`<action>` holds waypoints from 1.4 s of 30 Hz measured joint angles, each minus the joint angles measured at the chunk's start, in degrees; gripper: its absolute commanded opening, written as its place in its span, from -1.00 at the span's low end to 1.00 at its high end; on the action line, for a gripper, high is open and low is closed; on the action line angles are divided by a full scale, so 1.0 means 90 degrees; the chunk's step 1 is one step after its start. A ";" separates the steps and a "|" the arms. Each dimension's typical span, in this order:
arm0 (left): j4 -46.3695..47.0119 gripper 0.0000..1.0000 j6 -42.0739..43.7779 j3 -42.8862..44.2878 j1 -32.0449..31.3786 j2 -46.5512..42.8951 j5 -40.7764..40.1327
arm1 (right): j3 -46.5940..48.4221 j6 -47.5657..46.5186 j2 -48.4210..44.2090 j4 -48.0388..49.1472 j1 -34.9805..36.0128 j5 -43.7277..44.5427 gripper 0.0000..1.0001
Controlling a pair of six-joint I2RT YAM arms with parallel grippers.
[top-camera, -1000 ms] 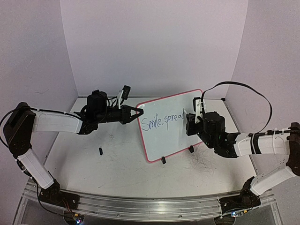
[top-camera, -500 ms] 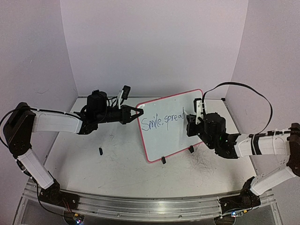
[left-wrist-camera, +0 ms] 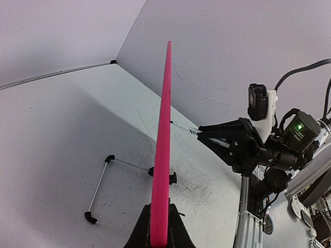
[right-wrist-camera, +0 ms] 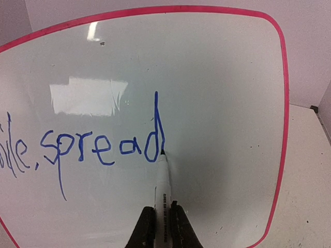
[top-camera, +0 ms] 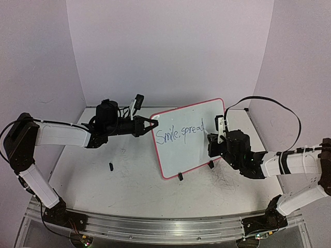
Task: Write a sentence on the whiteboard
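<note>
The whiteboard with its pink-red rim stands upright on two black clip feet at mid-table. My left gripper is shut on its left edge; in the left wrist view the rim runs up from between the jaws. Blue writing on it reads "Smile, spread"; the right wrist view shows "spread". My right gripper is shut on a white marker, whose tip touches the board at the foot of the "d". The right gripper also shows in the top view.
A small black marker cap lies on the scuffed tabletop left of the board. A thin wire stand shows behind the board in the left wrist view. Purple walls close in the back and sides.
My right gripper has drawn the marker down the board, finishing the stem of the "d". The left gripper and the board have not moved.
</note>
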 measured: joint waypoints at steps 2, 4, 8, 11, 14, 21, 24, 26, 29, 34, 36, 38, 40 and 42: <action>-0.0002 -1.00 0.0002 0.0000 0.0000 0.0000 0.0002 | -0.0018 0.0003 -0.0011 -0.0026 0.0007 0.0000 -1.00; -0.0001 -1.00 0.0004 0.0000 0.0000 0.0000 0.0004 | -0.0023 0.0004 -0.0034 -0.0062 0.0011 0.0001 -1.00; 0.0001 -1.00 0.0039 0.0000 -0.0002 -0.0002 0.0031 | -0.0023 -0.0018 -0.0143 -0.0168 0.0012 0.0011 -1.00; 0.0005 -1.00 0.0096 0.0000 -0.0020 -0.0012 0.0039 | -0.0029 -0.0064 -0.0574 -0.0330 0.0011 0.0119 -1.00; 0.0005 -1.00 0.0112 0.0000 -0.0026 -0.0017 0.0039 | -0.0033 -0.0082 -0.0822 -0.0368 0.0010 0.0194 -1.00; 0.0005 -1.00 0.0112 0.0000 -0.0027 -0.0017 0.0039 | -0.0245 -0.0125 -0.0945 -0.0391 -0.0070 0.0221 -1.00; 0.0005 -1.00 0.0114 0.0000 -0.0027 -0.0017 0.0036 | -0.0295 -0.0198 -0.0943 -0.0395 -0.0075 0.0180 -1.00; 0.0005 -1.00 0.0114 0.0000 -0.0027 -0.0019 0.0034 | -0.0302 -0.0224 -0.0943 -0.0369 -0.0075 0.0168 -1.00; 0.0002 -1.00 0.0116 0.0000 -0.0029 -0.0023 0.0034 | -0.0323 -0.0249 -0.0943 -0.0358 -0.0075 0.0167 -1.00; 0.0002 -1.00 0.0119 0.0000 -0.0032 -0.0024 0.0034 | -0.0324 -0.0272 -0.0943 -0.0346 -0.0075 0.0172 -1.00; 0.0002 -1.00 0.0119 0.0000 -0.0035 -0.0026 0.0032 | -0.0324 -0.0274 -0.0941 -0.0340 -0.0092 0.0168 -1.00; 0.0002 -1.00 0.0123 0.0000 -0.0038 -0.0028 0.0031 | -0.0324 -0.0274 -0.0931 -0.0332 -0.0123 0.0151 -1.00; 0.0001 -1.00 0.0126 0.0000 -0.0039 -0.0029 0.0031 | -0.0324 -0.0274 -0.0919 -0.0330 -0.0177 0.0116 -1.00; 0.0000 -1.00 0.0129 0.0000 -0.0040 -0.0029 0.0031 | -0.0324 -0.0273 -0.0916 -0.0328 -0.0252 0.0051 -1.00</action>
